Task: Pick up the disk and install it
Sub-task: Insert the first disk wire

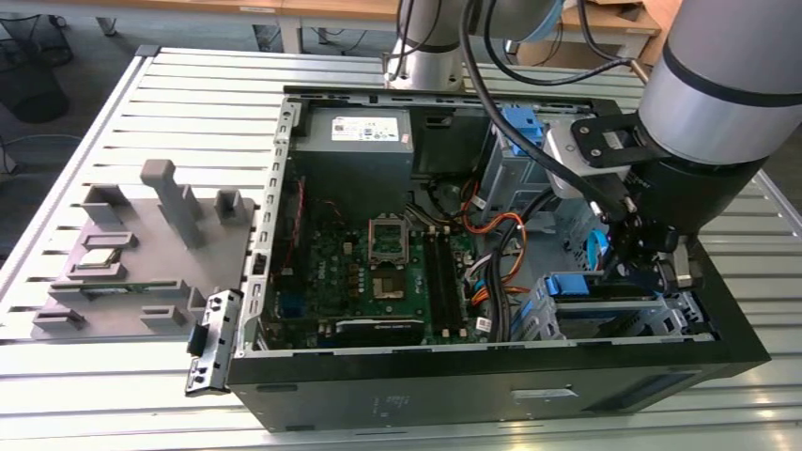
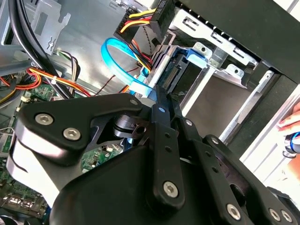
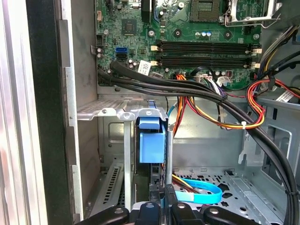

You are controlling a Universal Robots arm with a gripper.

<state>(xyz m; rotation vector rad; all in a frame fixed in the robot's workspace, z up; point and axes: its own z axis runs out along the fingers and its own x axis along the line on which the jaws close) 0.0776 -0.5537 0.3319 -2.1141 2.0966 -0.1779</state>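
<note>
- At the 4 o'clock corner of the open computer case point(image 1: 501, 395) in the exterior view, the gripper point(image 1: 640, 268) hangs over the metal drive cage point(image 1: 664, 315).
- The disk point(image 1: 599, 287) stands on edge inside that cage, blue bracket outward.
- In the first wrist view, the fingers point(image 3: 180, 213) are pinched close on the blue cable's end, by the disk's near edge.
- The motherboard point(image 1: 376, 263) lies toward 9 o'clock.
</note>
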